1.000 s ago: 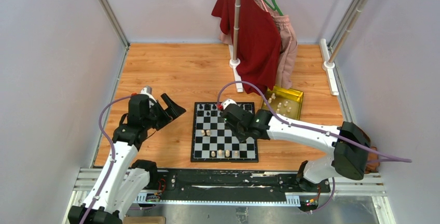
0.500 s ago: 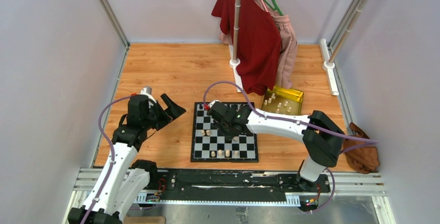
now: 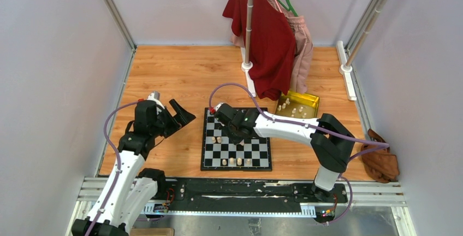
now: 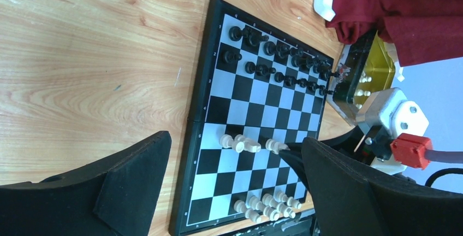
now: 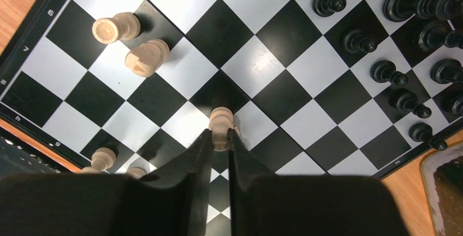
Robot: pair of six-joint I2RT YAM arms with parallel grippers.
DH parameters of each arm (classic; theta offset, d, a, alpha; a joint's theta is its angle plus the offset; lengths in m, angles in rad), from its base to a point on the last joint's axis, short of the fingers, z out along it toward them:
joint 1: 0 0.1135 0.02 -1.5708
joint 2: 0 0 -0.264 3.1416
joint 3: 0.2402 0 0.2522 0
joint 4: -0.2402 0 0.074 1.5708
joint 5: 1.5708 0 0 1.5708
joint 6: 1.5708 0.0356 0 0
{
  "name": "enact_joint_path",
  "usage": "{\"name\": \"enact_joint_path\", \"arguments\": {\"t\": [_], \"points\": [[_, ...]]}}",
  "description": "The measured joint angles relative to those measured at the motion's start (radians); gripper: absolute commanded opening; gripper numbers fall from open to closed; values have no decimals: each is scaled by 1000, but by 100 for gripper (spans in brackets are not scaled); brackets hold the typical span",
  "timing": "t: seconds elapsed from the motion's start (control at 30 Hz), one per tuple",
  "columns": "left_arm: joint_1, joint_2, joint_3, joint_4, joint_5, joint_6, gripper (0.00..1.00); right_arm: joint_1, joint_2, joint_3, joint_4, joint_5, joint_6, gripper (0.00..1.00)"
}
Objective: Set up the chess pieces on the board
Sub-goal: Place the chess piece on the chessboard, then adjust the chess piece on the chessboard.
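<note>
My right gripper (image 5: 219, 135) pinches one pale piece (image 5: 220, 120) at mid-board (image 5: 256, 64). My left gripper (image 3: 176, 120) hangs wide open, empty, left of it. The black pieces (image 4: 284, 69) fill the far rows. Few pale ones stand placed, and more wait in the yellow tin (image 3: 312, 100).

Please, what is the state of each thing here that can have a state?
left tool, open, holding nothing.
right tool, shut on a cream piece above the board.
board, unfolded, lying flat.
black pieces, standing at the board's far end.
yellow tin, open, cream pieces inside.
red shirt, hanging from the rack.
</note>
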Motion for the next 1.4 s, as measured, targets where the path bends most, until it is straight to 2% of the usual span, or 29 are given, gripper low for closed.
{"name": "enact_joint_path", "arguments": {"t": [0.07,0.17,0.47,0.63,0.8,0.9,1.1,1.23,1.4], "points": [[0,0,-5,0,0,1,96,0,3,0,6,-4,-5,35],[0,0,-10,-2,0,7,96,0,3,0,13,-9,-14,41],[0,-21,-9,-19,-13,37,94,0,-36,-2,23,-17,-38,42],[0,-50,10,-52,-24,64,89,0,-175,-47,32,-16,-60,41],[-24,-60,40,-63,-34,79,87,0,-341,-163,63,-16,-112,40],[-155,-35,81,-69,-85,85,87,0,-405,-247,77,-18,-148,39],[-504,127,209,-58,-266,138,83,0,-477,-389,124,-27,-204,38],[-592,245,219,-13,-325,203,78,0,-507,-437,163,-30,-238,35],[-639,285,192,59,-359,297,76,-5,-537,-489,231,-21,-266,31]]}}
